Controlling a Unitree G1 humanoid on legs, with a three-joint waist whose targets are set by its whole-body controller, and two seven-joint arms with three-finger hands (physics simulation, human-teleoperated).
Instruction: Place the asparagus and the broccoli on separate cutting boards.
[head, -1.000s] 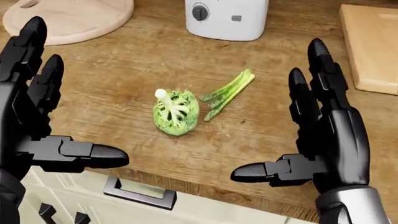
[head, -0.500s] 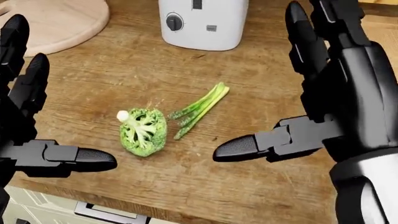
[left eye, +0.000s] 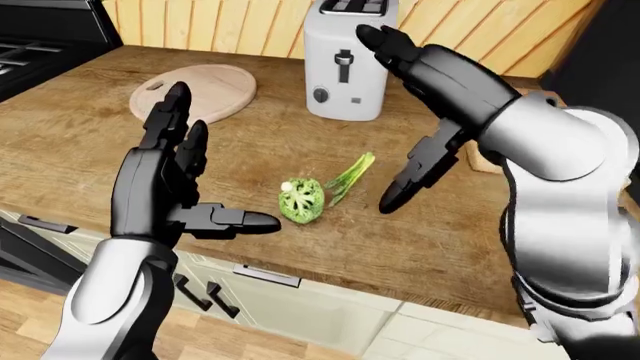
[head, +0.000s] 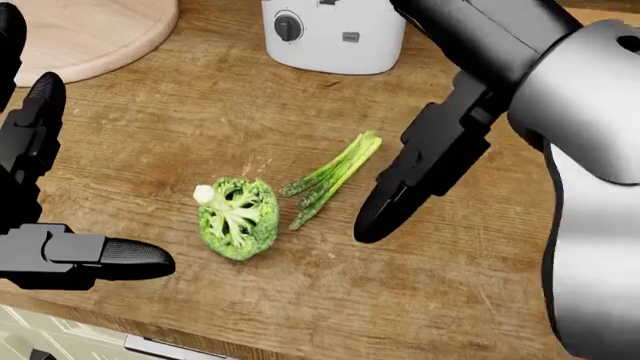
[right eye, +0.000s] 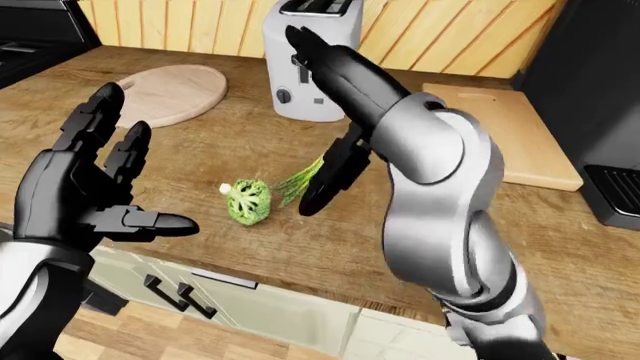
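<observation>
A halved broccoli (head: 238, 217) lies cut face up on the wooden counter, with an asparagus bundle (head: 332, 176) just to its right, nearly touching. My left hand (left eye: 225, 169) is open to the left of the broccoli, thumb pointing toward it. My right hand (left eye: 400, 112) is open and raised above the counter; its thumb (head: 385, 210) hangs down just right of the asparagus, not touching. A round cutting board (left eye: 195, 90) lies at the upper left. A rectangular cutting board (right eye: 500, 135) lies to the right, partly hidden by my right arm.
A white toaster (left eye: 345, 64) stands above the vegetables, close behind my right fingers. A black stove (left eye: 40, 30) borders the counter's left end, and a dark appliance (right eye: 610, 187) stands at the far right. The counter edge (left eye: 330, 270) with drawer handles runs below.
My right hand has risen and swung left, so its thumb now hangs beside the asparagus. The camera shifted, moving the vegetables in the picture. My left hand stays open at the left.
</observation>
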